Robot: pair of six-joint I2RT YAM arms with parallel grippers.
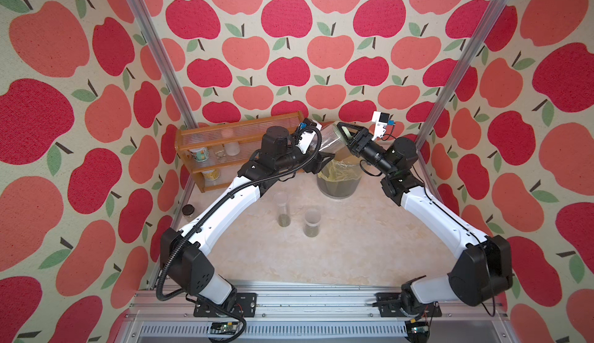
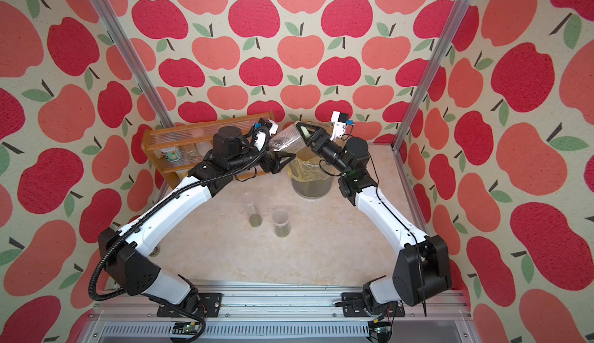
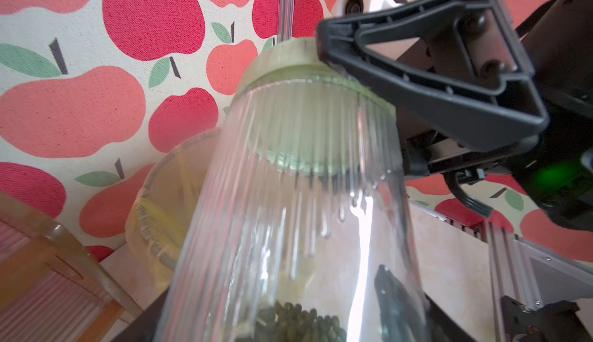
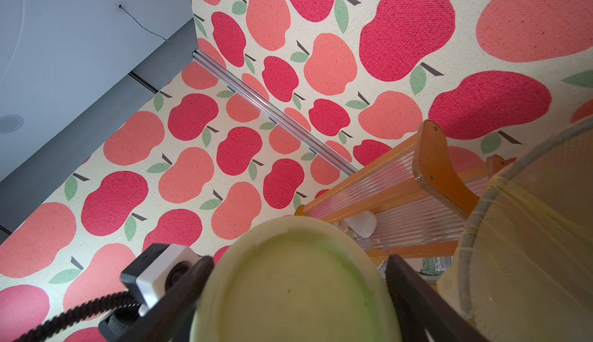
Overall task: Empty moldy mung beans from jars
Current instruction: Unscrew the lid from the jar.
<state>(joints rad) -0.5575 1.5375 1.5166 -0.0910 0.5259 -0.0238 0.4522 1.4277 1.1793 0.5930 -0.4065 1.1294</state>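
My left gripper (image 1: 322,146) is shut on the wide ribbed clear jar (image 1: 330,137), which hangs tilted over the lined bin (image 1: 337,180). A small heap of mung beans (image 3: 295,322) lies at the jar's bottom, near my left gripper (image 3: 272,319). My right gripper (image 1: 343,134) is shut on the jar's pale green lid (image 4: 298,292), a finger (image 4: 414,295) on each side, and the lid (image 3: 288,58) sits on the jar mouth. The tall narrow jar (image 1: 282,208) and the shorter jar (image 1: 311,222) stand upright on the table, each with beans at the bottom.
A wooden rack (image 1: 225,145) with cans and small containers stands at the back left, close behind my left arm. A small dark-lidded jar (image 1: 188,211) sits by the left wall. Metal frame posts rise at both back corners.
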